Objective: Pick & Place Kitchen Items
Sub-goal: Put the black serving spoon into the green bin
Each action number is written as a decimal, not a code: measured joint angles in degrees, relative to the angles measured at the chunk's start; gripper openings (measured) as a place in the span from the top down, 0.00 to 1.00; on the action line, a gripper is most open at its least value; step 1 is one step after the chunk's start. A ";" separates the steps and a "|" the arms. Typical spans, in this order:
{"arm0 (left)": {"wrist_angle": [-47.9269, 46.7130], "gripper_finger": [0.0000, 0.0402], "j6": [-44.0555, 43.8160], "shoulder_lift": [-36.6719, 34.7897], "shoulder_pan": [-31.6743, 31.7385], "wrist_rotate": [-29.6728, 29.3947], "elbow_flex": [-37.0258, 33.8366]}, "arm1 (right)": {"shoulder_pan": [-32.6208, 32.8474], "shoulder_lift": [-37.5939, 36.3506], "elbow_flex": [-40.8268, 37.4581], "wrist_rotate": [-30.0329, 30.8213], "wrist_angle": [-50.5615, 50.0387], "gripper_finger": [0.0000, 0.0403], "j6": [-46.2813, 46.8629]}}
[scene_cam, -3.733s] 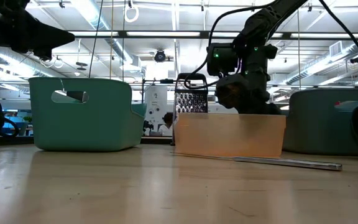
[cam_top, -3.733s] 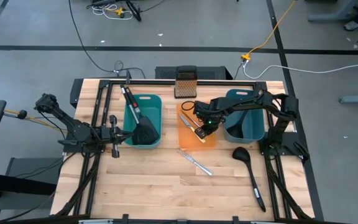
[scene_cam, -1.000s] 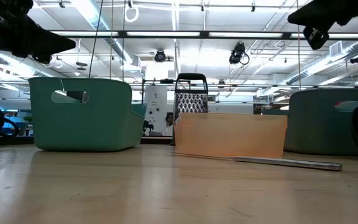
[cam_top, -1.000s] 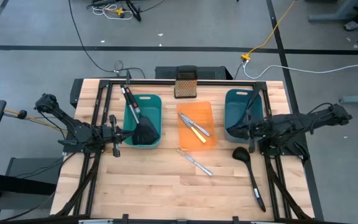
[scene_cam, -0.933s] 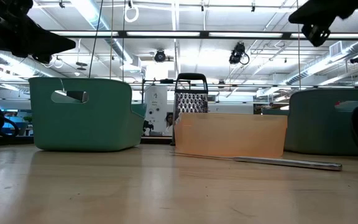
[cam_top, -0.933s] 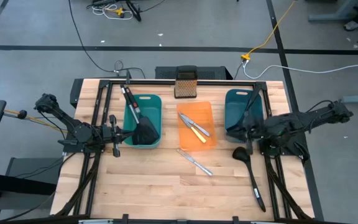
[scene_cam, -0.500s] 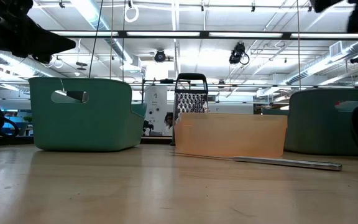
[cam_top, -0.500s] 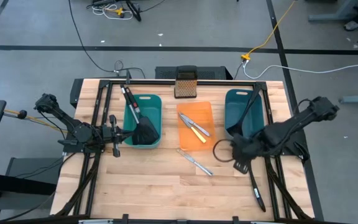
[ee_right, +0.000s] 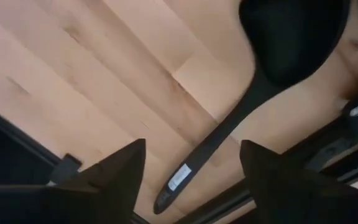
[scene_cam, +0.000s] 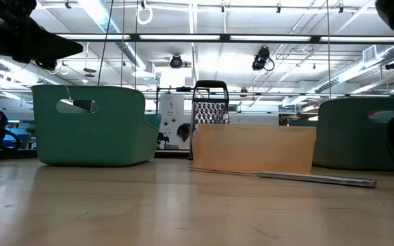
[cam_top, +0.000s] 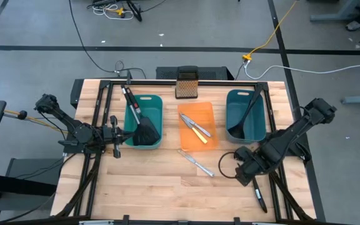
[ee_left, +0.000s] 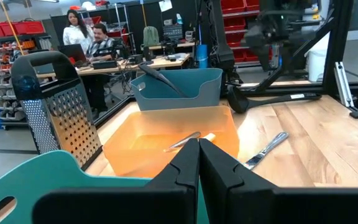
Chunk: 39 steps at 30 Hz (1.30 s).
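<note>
A black ladle lies on the table near the right front; in the high view only its handle end shows past my right arm. My right gripper hangs open above it, pointing down, a finger on either side of the handle and clear of it. A second ladle leans in the right teal bin. A silver knife lies flat on the table in front of the orange tray, which holds two knives. Black spatulas stand in the left teal bin. My left gripper waits shut at the table's left.
A dark box grater stands at the far edge behind the tray. Black frame rails run along the table's right side beside the ladle. Bare wood lies between the bins and the near edge. People sit in the room beyond.
My right gripper has swung from beside the right teal bin toward the table's near edge and now hangs over the ladle on the table. The ladle and the knives have stayed where they were.
</note>
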 joint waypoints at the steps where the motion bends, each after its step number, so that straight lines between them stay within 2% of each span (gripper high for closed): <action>1: -0.02 0.96 0.00 0.00 0.00 0.00 0.00 | 0.70 0.00 -1.24 -0.52 1.26 0.31 1.39; 5: -0.04 0.96 0.00 0.00 0.00 0.00 0.00 | 3.19 0.01 -5.83 -1.53 6.82 0.30 6.83; 10: -0.23 0.96 0.00 0.00 0.00 0.00 0.00 | 5.13 0.00 -10.43 -0.94 9.13 0.34 13.53; 16: -0.22 0.96 -0.02 0.00 0.00 0.00 0.00 | 6.48 0.00 -18.37 -4.30 23.86 0.39 17.45; 20: -0.27 0.96 -0.02 0.00 0.00 0.00 0.00 | 6.83 0.00 -22.00 -5.61 24.10 0.42 20.66; 27: -0.74 0.96 -0.36 0.00 0.00 0.00 0.00 | 6.97 0.00 -25.22 -6.86 25.87 0.44 20.52; 33: -0.81 0.96 -0.29 0.00 0.00 -0.01 0.00 | 6.97 1.67 -28.67 -8.43 33.77 0.46 20.65; 36: -0.90 0.96 -0.27 0.00 0.00 0.00 0.00 | 6.86 3.60 -28.89 -10.06 34.23 0.51 20.21; 39: -1.07 0.96 -0.26 0.00 0.00 0.00 0.00 | 6.78 4.96 -28.85 -11.19 33.95 0.60 18.97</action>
